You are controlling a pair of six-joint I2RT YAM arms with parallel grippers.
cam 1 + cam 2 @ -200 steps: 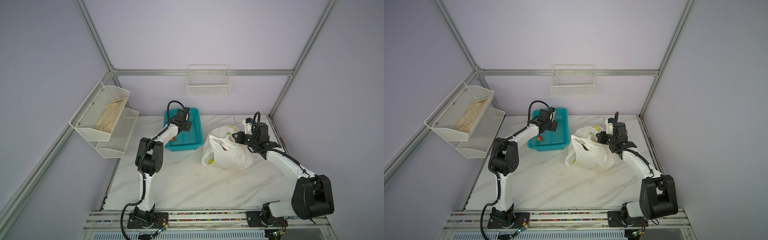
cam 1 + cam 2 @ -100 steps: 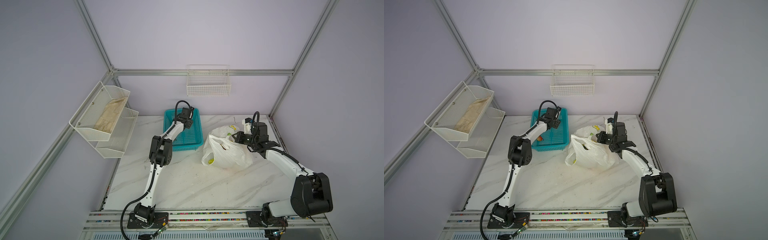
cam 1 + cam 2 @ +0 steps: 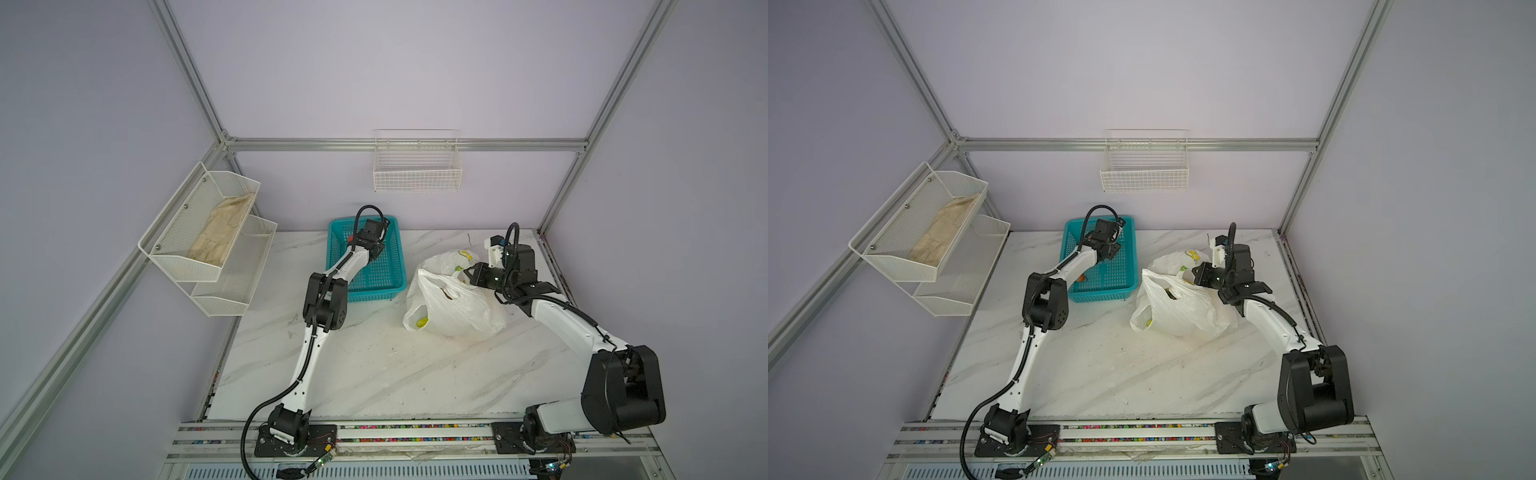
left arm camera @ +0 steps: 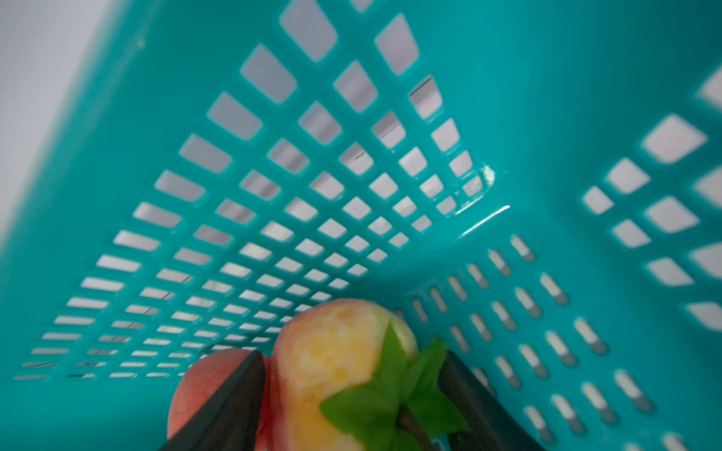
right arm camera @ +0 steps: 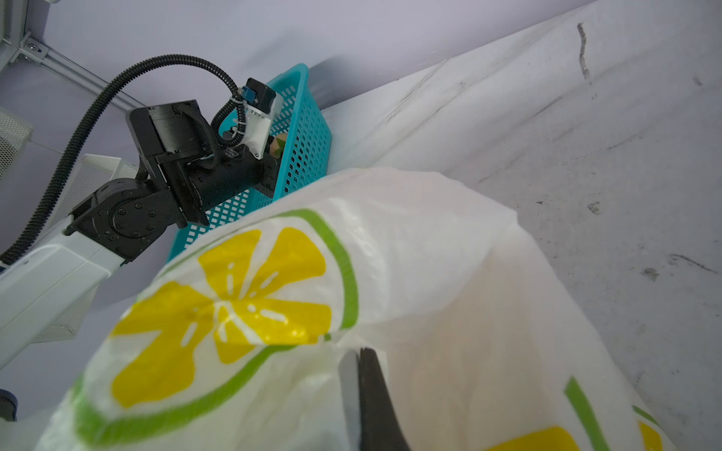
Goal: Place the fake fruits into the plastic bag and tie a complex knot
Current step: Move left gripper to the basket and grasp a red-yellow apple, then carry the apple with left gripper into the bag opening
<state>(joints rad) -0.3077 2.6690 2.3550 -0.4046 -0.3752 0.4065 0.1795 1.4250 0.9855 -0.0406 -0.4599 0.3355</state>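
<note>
The left gripper [image 4: 351, 351] reaches into the far corner of the teal basket [image 3: 376, 294]. Its jaws stand wide on either side of a yellow-pink fruit [image 4: 332, 390] with green leaves, and no firm grip shows. A pink fruit [image 4: 199, 390] lies just beside it. The right gripper [image 5: 361, 353] has its jaws closed on the rim of the bag [image 3: 453, 311]. The bag sits on the worktop [image 3: 374, 365] just beside the basket, its mouth open and handles untied.
</note>
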